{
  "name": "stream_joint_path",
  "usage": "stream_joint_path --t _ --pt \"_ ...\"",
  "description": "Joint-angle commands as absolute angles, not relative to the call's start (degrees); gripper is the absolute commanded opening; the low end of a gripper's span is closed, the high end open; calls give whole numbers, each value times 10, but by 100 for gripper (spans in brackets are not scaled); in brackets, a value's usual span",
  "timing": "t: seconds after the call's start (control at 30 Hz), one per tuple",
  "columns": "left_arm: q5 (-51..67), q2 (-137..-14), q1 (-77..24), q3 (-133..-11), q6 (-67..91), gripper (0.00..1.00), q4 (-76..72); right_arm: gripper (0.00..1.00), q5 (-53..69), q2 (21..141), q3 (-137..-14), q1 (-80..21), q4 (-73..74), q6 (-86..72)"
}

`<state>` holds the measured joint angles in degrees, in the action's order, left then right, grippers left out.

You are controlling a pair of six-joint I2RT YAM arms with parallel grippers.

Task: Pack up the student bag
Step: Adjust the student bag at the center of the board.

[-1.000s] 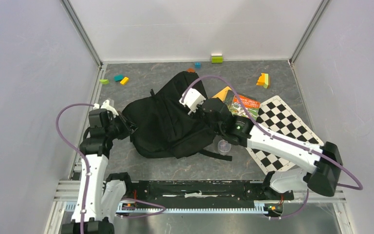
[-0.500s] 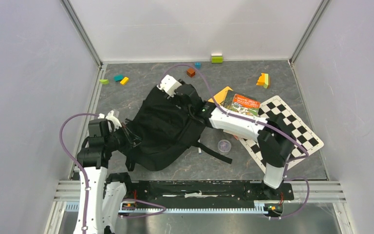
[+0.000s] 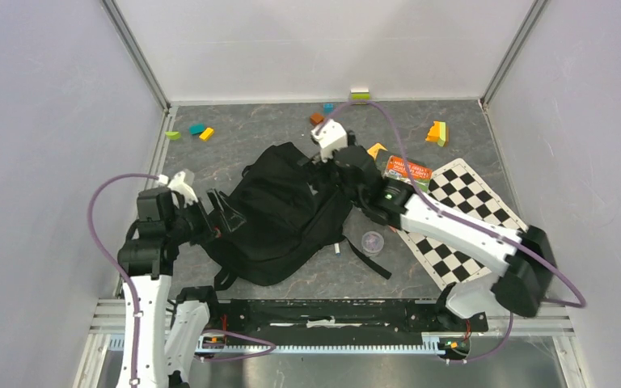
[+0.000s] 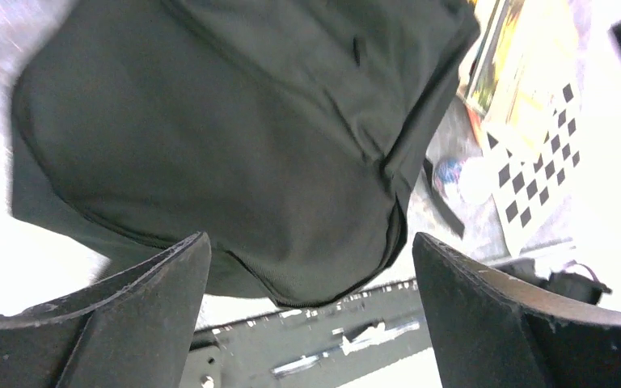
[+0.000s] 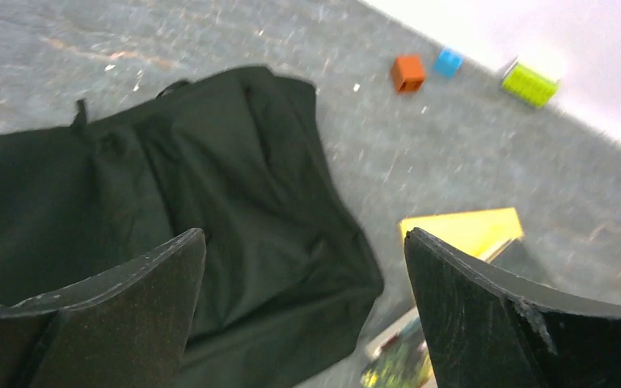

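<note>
R claw (image 5: pixel 303 234): fingers wide apart, nothing betw. them, hanging over the 1 o'clock corner of the bag (image 3: pixel 279 214). 0.5 s ago it was over the bag's 12 o'clock edge, so it has swung twd 3 o'clock. R arm (image 3: pixel 453 230) has swung its elbow out twd 4 o'clock, over the board (image 3: pixel 473 214). Wrist view shows black fabric under the tips and a yellow sheet (image 5: pixel 465 230) at 4 o'clock. Orange block (image 5: pixel 408 73), blue block (image 5: pixel 449 62) and green block (image 5: pixel 530 85) sit in a row at 1 o'clock.

L claw (image 4: pixel 309 238): fingers also spread, gripping nothing, at the bag's 9 o'clock edge, approx. same spot as 0.5 s ago. Can't tell if the tips touch fabric.

Bag lies crumpled on the desk (image 3: pixel 275 133), left of centre. It has shifted a bit twd 6 o'clock vs 1.0 s ago; outline is much the same as 0.5 s ago.

Cup (image 3: pixel 371 241) is at the bag's 4 o'clock, just beside a strap (image 3: pixel 369 260), unmoved. Book (image 3: pixel 407 170) is at 3 o'clock of R claw, w/ less of it showing than 0.5 s ago.
</note>
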<state>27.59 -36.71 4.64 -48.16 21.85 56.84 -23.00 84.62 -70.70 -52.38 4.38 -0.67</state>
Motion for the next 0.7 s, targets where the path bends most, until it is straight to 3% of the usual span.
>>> stream_joint_path --t 0.0,0.4,0.67 --pt "175 -394 47 -571 170 100 552 98 -169 761 -605 -524 79 -138" --pt "177 -553 47 -561 205 100 308 98 -137 636 -361 -582 5 -374" --pt "79 -519 47 -458 188 100 221 98 -156 629 -301 -611 -76 -424"
